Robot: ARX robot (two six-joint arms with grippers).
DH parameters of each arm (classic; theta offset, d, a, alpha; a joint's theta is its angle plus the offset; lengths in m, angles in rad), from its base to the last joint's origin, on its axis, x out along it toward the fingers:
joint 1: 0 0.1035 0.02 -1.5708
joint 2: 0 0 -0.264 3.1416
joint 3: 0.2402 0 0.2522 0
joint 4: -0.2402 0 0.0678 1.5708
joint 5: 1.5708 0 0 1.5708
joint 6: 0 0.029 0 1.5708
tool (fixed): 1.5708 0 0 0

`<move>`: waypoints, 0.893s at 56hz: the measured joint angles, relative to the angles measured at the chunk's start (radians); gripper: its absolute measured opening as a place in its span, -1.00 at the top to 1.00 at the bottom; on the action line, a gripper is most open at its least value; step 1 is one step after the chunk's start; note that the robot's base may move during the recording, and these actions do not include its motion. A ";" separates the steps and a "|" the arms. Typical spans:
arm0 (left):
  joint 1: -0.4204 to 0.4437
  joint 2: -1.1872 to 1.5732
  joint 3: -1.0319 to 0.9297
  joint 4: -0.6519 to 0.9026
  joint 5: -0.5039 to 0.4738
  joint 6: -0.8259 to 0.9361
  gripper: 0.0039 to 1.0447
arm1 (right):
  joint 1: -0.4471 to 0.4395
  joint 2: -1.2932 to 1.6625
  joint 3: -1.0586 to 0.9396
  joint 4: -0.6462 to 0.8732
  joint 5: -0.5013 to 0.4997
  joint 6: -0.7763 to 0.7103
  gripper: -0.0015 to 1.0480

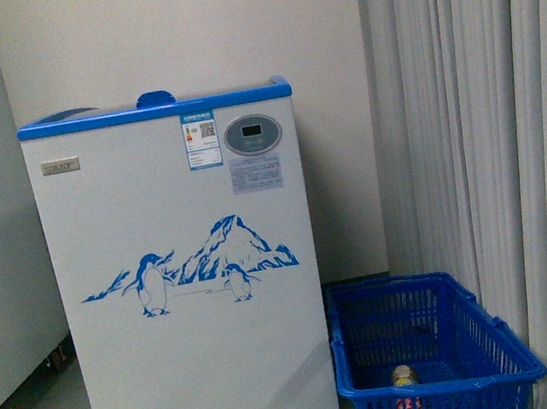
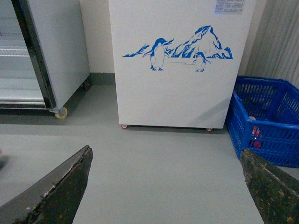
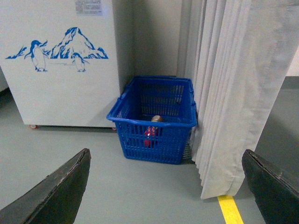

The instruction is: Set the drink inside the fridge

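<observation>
— Where's the drink (image 3: 150, 132)?
— Inside the blue crate (image 3: 140, 121) beside the fridge (image 1: 177, 278). It has a brownish top, with red marks showing through the slats.
— Jaws?
— Left gripper (image 2: 164, 156) and right gripper (image 3: 166, 156) are both spread wide and empty.

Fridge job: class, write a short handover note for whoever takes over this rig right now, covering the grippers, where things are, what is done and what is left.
Left gripper: open, empty.
Right gripper: open, empty.
Drink: in the blue crate, on the floor to the right of the fridge; not held.
Done: nothing yet.
Left: grasp the drink, lift it out, and put it in the fridge. The fridge top is shut.
</observation>
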 joint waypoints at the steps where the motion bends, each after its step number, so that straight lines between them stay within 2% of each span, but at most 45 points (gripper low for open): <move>1: 0.000 0.000 0.000 0.000 0.000 0.000 -0.85 | 0.000 0.000 0.000 0.000 0.000 0.000 -0.85; 50: 0.000 0.000 0.000 0.000 0.001 0.000 -0.85 | 0.000 0.000 0.000 0.000 0.000 0.000 -0.85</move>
